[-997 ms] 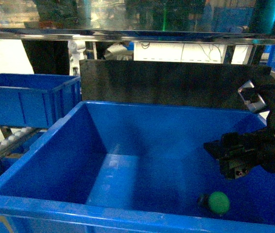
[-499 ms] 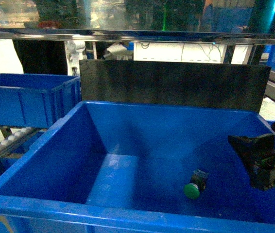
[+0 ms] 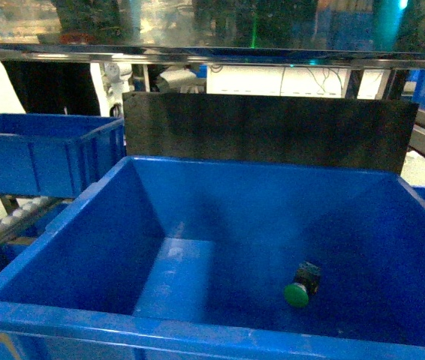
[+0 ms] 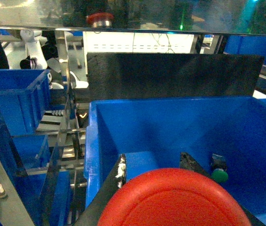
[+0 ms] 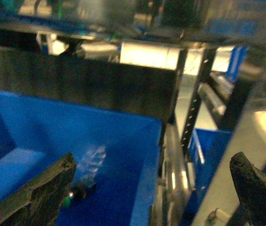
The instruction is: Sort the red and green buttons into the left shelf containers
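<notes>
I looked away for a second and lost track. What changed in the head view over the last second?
The right arm, which reached over the big blue bin a second ago, has withdrawn to the right and out of the head view. The green button shifted slightly left, then settled on the bin floor, cap toward the camera. The bins and the black panel stayed put.

Dim bluish light, overhead glare, blurred right wrist view
</notes>
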